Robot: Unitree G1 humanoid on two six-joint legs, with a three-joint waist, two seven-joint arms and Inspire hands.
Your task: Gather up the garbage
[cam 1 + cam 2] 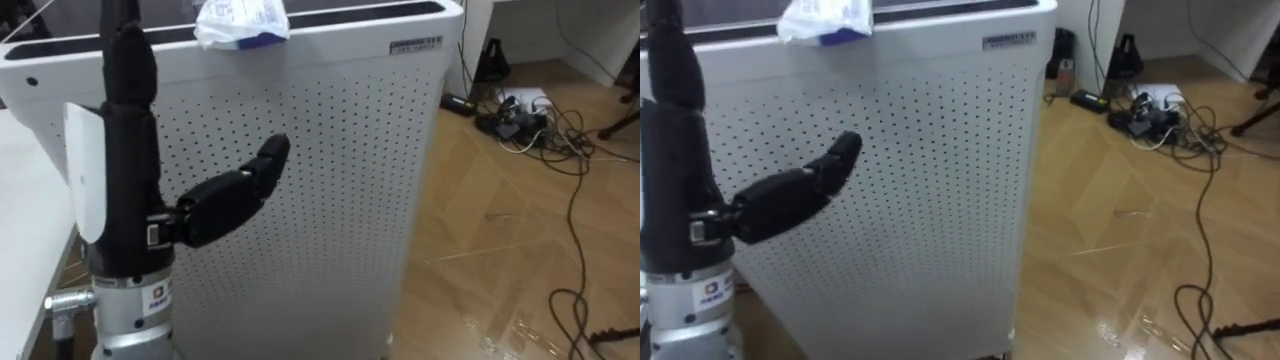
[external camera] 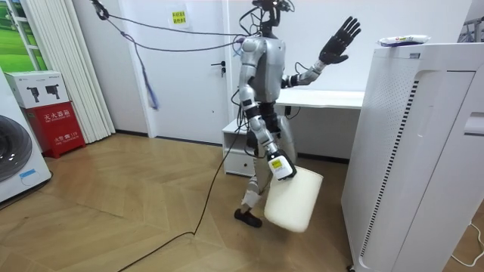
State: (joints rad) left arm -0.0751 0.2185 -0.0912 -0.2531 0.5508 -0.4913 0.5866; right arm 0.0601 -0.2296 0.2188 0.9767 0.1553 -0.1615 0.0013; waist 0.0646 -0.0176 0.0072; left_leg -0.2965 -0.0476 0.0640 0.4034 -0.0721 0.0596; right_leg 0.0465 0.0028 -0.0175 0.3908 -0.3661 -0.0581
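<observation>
A crumpled white and blue wrapper (image 1: 240, 22) (image 1: 825, 20) (image 2: 404, 41) lies on top of a tall white perforated appliance (image 1: 330, 180) (image 2: 423, 151) that I stand facing. My left hand (image 1: 130, 150) (image 1: 670, 150) (image 2: 338, 41) is raised in front of the appliance, open, fingers straight up and thumb spread toward the perforated panel. It is left of the wrapper and apart from it. In the room view my right hand (image 2: 276, 166) hangs low at my side, shut on a white bin (image 2: 293, 200) that tilts just above the floor.
A tangle of cables and a power strip (image 1: 520, 115) lies on the wooden floor right of the appliance. A white desk (image 2: 325, 98) stands at my left. A washing machine (image 2: 15, 159) and a red box (image 2: 57, 125) are far off.
</observation>
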